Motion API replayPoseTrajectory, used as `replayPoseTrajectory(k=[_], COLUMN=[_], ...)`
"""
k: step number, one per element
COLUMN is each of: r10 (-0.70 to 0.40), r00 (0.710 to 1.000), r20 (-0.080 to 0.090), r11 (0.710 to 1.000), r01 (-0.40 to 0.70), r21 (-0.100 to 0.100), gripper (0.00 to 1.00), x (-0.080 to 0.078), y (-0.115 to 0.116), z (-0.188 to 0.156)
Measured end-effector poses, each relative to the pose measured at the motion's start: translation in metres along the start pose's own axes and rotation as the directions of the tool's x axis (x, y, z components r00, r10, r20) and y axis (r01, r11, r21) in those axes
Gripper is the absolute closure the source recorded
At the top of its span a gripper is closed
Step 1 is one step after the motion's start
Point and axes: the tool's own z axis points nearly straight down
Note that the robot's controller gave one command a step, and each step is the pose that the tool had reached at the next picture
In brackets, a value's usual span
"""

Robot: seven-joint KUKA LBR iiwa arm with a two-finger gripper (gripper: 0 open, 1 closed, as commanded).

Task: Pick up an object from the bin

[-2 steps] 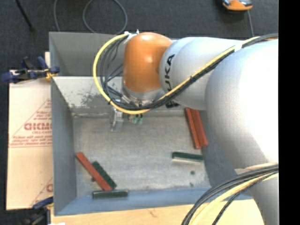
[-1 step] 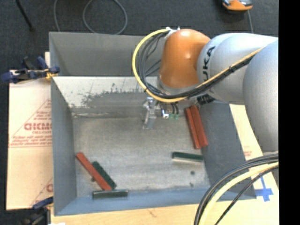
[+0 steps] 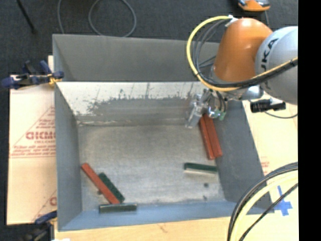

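Grey metal, the bin (image 3: 65,149) has a scuffed floor with only a few things on it. The arm (image 3: 241,49), under its orange cover, comes in over the bin's right edge and hangs low at the far right corner. The jaws sit close to the floor there, at the far end of two red bars side by side. These bars lie along the foot of the right wall and run from the far corner toward the near edge. Their far ends are at or under the jaws. I cannot tell whether they are open or shut, or whether they grip either bar at all.

A green bar (image 3: 200,168) lies crosswise near the red bars' near ends, apart from them. Three more lie well apart at the near left corner. A third red bar (image 3: 90,173) and a second green bar (image 3: 111,186) lie side by side, touching. A dark bar (image 3: 118,208) lies along the near wall.

The two red bars look flat on the floor, so I judge that nothing is lifted yet. The approach seems done, while a sure grasp and the lift clear of the bin are left.
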Motion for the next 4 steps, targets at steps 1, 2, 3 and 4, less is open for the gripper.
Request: replayPoseTrajectory(k=[1,2,3,4], r10=[-0.004,-0.001,-0.144,-0.143], r00=[1.0,1.0,0.989,0.99], r20=[-0.003,-0.009,-0.012,-0.003], r11=[1.0,1.0,0.99,0.99], r01=[0.004,0.001,0.144,0.143], r21=[0.0,0.005,0.0,-0.001], gripper=[0.0,0.0,0.0,1.0], x=[0.001,0.024,0.072,0.069], y=[0.002,-0.095,-0.106,-0.105], z=[0.001,0.031,0.128,0.124])
